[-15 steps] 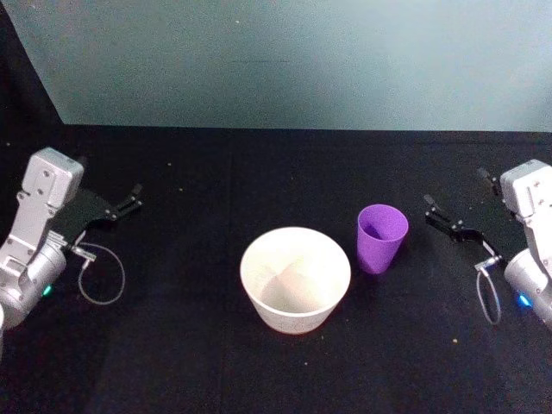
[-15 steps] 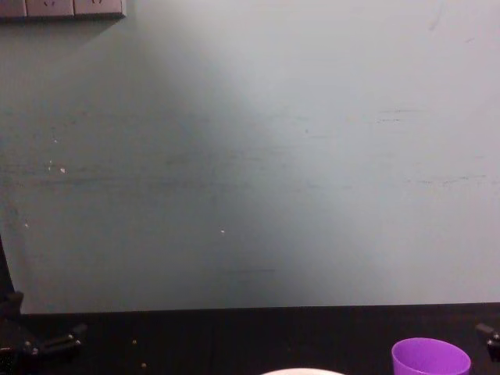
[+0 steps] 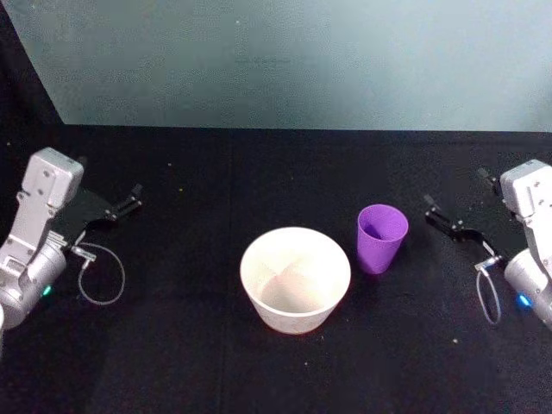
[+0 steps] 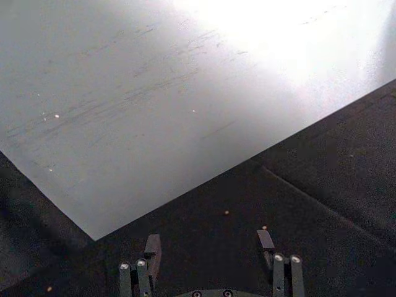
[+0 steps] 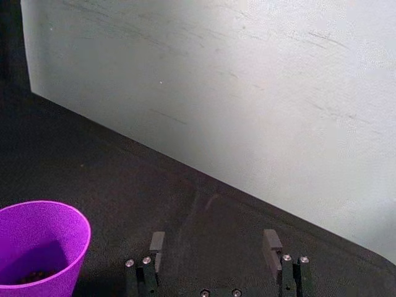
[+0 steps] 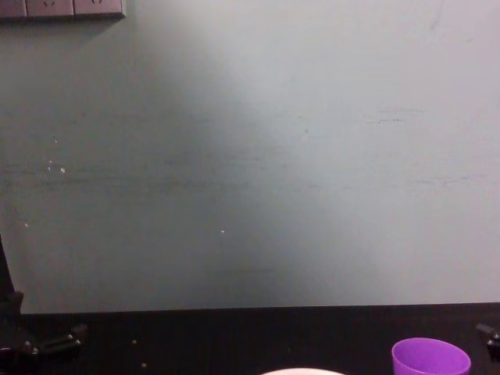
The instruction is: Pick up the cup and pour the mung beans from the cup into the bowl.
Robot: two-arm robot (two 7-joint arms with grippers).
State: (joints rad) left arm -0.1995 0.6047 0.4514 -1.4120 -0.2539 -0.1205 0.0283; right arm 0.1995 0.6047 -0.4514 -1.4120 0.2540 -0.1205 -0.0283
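Jaws were spread wide on both arms, with nothing between them. The cup (image 3: 381, 237) stood upright on the black surface (image 3: 198, 172), a bit right of centre. The mung beans (image 5: 36, 274) were just a thin dark layer at its bottom, seen from the right wrist view. The bowl (image 3: 252, 259) sat just beside the cup, to its left and slightly nearer, and it looked empty inside. The right gripper (image 5: 213, 238) hung to the right of the cup, near it but not touching, and faced more toward the far wall than the cup. The left gripper (image 4: 208, 241) was parked well off at the left edge of the surface.

So I'd say this was the very start: reaching for the cup, no grasp yet. The next move would need the right gripper to swing left until the jaws straddled the cup's sides, then a gentle squeeze. It's smooth, tapered plastic, so it could slip or tip and spill beans.
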